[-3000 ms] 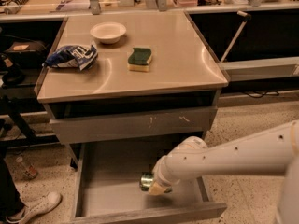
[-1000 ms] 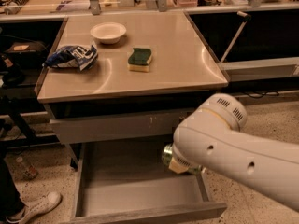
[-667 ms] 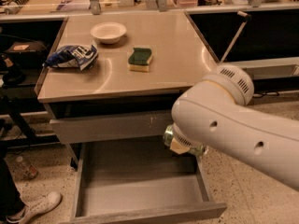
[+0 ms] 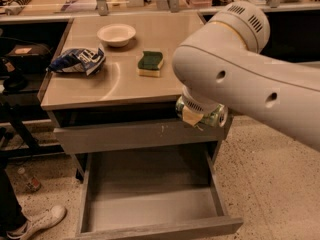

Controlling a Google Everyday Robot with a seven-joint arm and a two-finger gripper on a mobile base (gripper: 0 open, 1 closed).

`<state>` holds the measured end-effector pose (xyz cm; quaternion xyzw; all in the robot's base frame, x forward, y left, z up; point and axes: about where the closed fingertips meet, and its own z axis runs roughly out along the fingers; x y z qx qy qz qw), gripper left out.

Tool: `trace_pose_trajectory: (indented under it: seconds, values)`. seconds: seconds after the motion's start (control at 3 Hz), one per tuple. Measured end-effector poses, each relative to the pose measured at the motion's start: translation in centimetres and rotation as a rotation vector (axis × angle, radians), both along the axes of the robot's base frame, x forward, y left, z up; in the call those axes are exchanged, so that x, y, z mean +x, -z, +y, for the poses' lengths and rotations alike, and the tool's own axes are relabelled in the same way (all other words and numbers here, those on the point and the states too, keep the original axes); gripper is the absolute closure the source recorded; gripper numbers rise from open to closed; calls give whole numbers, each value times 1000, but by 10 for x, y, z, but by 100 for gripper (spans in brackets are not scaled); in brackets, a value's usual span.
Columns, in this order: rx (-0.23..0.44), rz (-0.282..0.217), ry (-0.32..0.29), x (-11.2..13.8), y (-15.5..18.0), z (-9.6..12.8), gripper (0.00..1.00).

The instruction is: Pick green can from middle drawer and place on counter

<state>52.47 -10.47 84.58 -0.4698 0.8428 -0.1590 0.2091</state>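
Note:
My gripper [image 4: 199,115] hangs under the big white arm at the counter's front right edge, shut on the green can [image 4: 215,117], which lies sideways in it with green ends showing left and right of the pale fingers [image 4: 191,116]. The can is level with the counter's [image 4: 115,84] front rim, in front of the closed upper drawer front. The middle drawer [image 4: 150,204] stands pulled out below, its flat grey bottom bare.
On the counter sit a white bowl [image 4: 116,34], a blue-and-white chip bag [image 4: 77,60] and a green-and-yellow sponge [image 4: 150,64]. A person's shoe [image 4: 35,223] is at the lower left on the speckled floor. A dark shelf unit stands at the left.
The gripper has lifted the green can out of the drawer, up and to the right, to counter-edge height. The drawer is now empty.

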Motion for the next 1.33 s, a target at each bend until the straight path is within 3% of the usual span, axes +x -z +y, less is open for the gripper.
trace_pose_trajectory:
  seconds: [0.67, 1.33]
  values:
    - [32, -7, 27, 14, -5, -4, 100]
    - [160, -62, 100, 78, -43, -24, 100]
